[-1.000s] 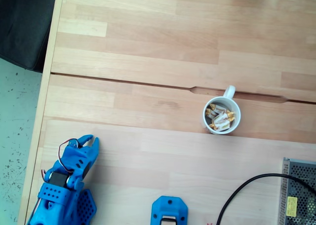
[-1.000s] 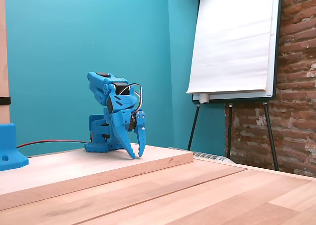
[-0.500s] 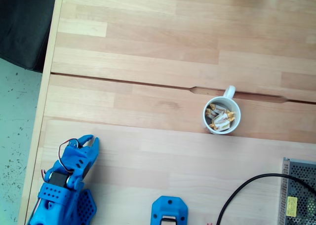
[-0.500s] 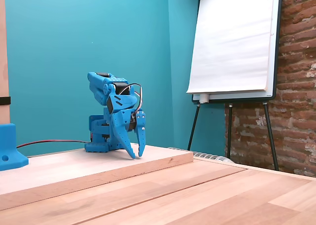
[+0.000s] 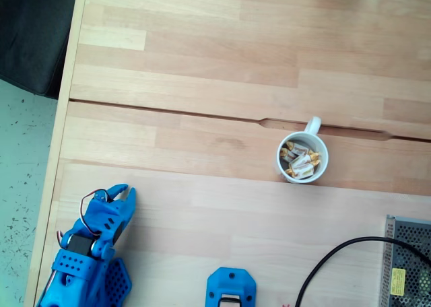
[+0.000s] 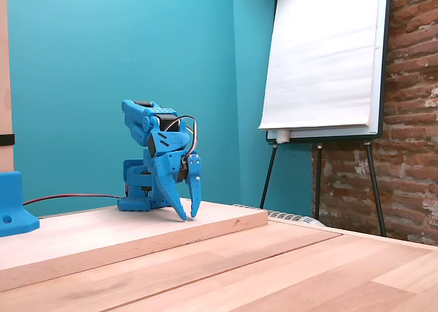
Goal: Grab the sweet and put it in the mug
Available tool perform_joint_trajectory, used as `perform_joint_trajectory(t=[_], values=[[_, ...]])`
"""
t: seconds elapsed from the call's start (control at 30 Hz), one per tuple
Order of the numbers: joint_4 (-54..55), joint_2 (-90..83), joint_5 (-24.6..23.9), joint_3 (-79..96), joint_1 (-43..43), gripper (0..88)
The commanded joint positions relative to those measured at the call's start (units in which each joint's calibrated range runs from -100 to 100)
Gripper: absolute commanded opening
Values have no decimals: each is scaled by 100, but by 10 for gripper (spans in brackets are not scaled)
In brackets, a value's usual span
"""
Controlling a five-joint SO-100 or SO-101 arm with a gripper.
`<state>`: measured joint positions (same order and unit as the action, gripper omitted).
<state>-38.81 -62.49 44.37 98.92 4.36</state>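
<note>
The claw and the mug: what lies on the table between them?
In a fixed view from above, nothing: only bare wooden table lies between the claw and the mug, which holds sweets.

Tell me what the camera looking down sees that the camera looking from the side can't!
From above: the mug with sweets inside, a black cable and a metal box. From the side: a teal wall, a flipchart and bricks. Both: the blue arm, its gripper resting on the wooden table.
</note>
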Motion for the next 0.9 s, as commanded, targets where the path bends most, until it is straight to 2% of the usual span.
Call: perform_joint_trajectory(t=[0.0,0.87], values=[[2,-59,-24,81,44,48],[2,-59,-34,81,-15,57]])
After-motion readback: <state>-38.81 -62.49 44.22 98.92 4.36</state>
